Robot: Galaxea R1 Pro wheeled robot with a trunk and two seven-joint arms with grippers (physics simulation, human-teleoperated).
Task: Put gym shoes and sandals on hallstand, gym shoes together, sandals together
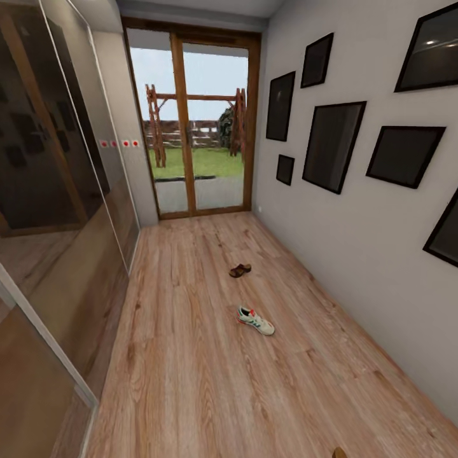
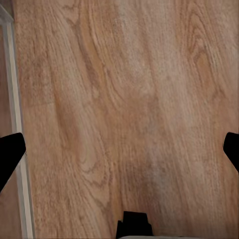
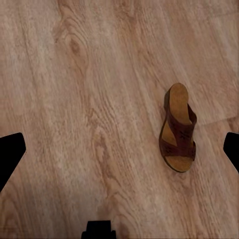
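One white gym shoe (image 1: pixel 256 320) with green stripes lies on its sole in the middle of the corridor floor (image 1: pixel 191 356). Farther down the corridor rests a brown sandal (image 1: pixel 240 270). A brown tip, apparently the other sandal (image 1: pixel 340 453), peeks in at the bottom edge of the head view. In the right wrist view a brown sandal (image 3: pixel 178 129) with a tan insole lies flat on the planks, beneath my open right gripper (image 3: pixel 119 154) and off to one side of it. My left gripper (image 2: pixel 119 154) hangs open over bare planks. The second gym shoe and the hallstand are out of view.
A mirrored sliding wardrobe (image 1: pixel 57 242) lines the left side, its pale bottom rail (image 2: pixel 15 129) also in the left wrist view. The grey right wall (image 1: pixel 356 242) carries several black frames. A glazed wooden door (image 1: pixel 191 127) closes the far end.
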